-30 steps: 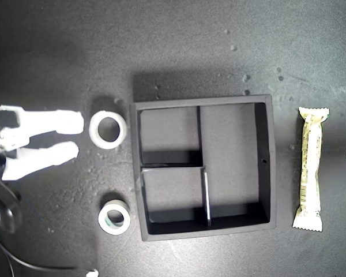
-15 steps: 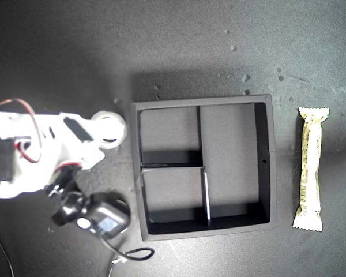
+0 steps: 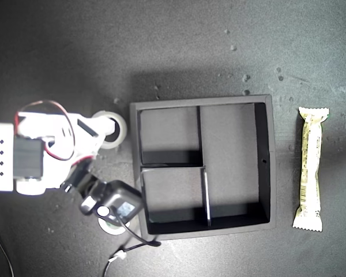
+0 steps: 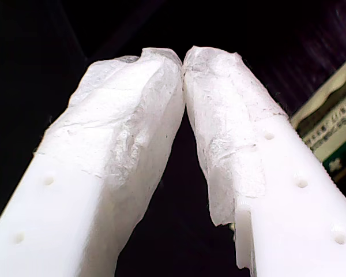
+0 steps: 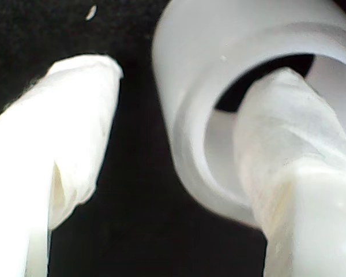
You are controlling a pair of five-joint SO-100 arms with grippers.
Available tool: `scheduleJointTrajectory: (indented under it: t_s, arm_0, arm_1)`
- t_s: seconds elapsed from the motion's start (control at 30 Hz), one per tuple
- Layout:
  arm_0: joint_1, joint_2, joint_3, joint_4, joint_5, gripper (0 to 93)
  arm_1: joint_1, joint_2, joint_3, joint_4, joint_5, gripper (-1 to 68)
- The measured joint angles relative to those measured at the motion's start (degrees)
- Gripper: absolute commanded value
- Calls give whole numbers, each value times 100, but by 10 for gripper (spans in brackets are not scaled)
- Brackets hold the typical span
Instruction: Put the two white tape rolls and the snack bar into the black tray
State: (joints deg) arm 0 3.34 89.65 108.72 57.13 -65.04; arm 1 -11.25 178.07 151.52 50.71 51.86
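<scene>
My second gripper (image 5: 179,150) stands with its jaws apart, straddling the wall of the wider white tape roll (image 5: 219,81): 1 finger reaches down inside the roll's hole, the other hangs outside the ring, not yet closed on it. In the exterior view that arm (image 3: 52,150) covers part of this roll (image 3: 116,128), which lies just beside the black tray (image 3: 265,161). The smaller tape roll (image 3: 111,228) peeks out from under the arm's camera, also close to the tray wall. My first gripper (image 4: 183,57) has its 2 padded tips pressed together on nothing, with the snack bar (image 4: 328,127) just beside it; in the exterior view the snack bar (image 3: 311,168) lies on the tray's far side from the rolls. All 3 tray compartments hold nothing.
</scene>
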Motion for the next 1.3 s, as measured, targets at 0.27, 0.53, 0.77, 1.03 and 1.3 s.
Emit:
scheduleJointTrajectory:
  t_s: [0.27, 0.53, 0.77, 1.03, 1.3]
  arm_0:
    - [-431, -88, 114, -123, -334, 1]
    - [-457, 1441, 606, -149, -281, 1]
    - [-299, 2936, 615, -18, 9, 1]
    - [18, 3270, 404, -9, 70, 1]
    - [325, 3270, 132, -9, 70, 1]
  arm_1:
    - [97, -1336, -756, -18, -53, -3]
    - [-483, -4298, -2602, 853, -712, -2]
    - [-747, -4658, -2039, 615, -1143, 188]
    - [-817, -7356, -2971, 835, -1846, 342]
    - [-694, -8183, -3059, 396, -1986, 205]
